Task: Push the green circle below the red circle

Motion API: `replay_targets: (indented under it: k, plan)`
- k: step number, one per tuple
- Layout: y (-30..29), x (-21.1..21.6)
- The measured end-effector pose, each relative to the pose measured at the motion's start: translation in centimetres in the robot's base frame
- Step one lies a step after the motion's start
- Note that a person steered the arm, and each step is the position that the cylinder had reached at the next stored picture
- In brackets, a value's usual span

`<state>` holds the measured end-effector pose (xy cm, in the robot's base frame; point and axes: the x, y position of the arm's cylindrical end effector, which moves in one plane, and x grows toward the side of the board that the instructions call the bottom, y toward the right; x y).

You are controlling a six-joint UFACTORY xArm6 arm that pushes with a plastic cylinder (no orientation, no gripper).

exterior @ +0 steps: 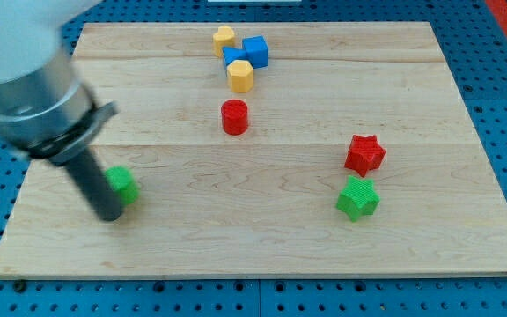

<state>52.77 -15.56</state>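
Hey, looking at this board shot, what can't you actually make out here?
- Green circle: in the camera view my rod covers its left part, so its full outline is hidden.
- My tip: blurred, so whether it touches the green block cannot be told.
- Blue blocks: packed against the yellow blocks at the view's top; the second blue one is partly covered, its shape unclear.
- Arm body: blurred and cut off by the view's top-left edge.

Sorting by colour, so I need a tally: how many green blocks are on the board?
2: a green circle at the view's left, touching my tip, and a green star at lower right.
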Motion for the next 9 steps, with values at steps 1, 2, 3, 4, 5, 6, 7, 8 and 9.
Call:
replay_targets:
  k: [1, 2, 3, 4, 5, 6, 7, 8, 9]
  plan:
    - [5.5, -2.9]
    - [-1.0, -3.9]
    - [-5.6, -4.8]
    - [-6.2, -8.1]
    - [-11.4, -9.5]
    - [-7.0, -10.8]
    - [0.9, -11.0]
    - [-1.4, -13.9]
    - [0.4, -15.9]
